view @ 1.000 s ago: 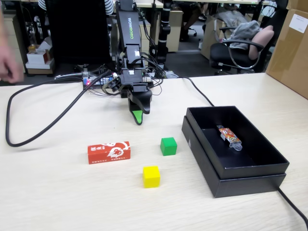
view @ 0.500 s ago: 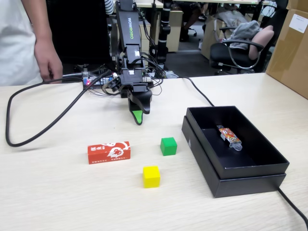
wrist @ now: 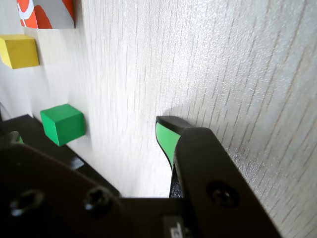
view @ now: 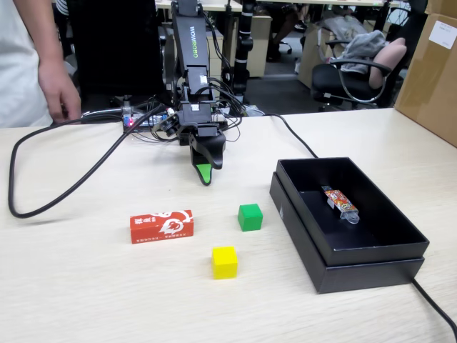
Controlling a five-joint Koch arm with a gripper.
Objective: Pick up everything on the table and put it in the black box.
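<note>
The tool (view: 205,174) was held pressed together and empty near the back edge of the surface (view: 86,286), while the green cube (view: 250,216), yellow cube (view: 224,261) and red packet (view: 161,226), probably light and stiff, lay mid-surface beside the black box (view: 314,246), best pinched across flat sides.

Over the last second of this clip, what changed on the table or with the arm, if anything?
Nothing on the table moved. The gripper hangs at the same spot, empty, and the red rectangular packet, green cube and yellow cube lie where they were, outside the shallow black box, which holds only the clear-wrapped orange candy. Only the bystander at the far left edge stepped further into view.
</note>
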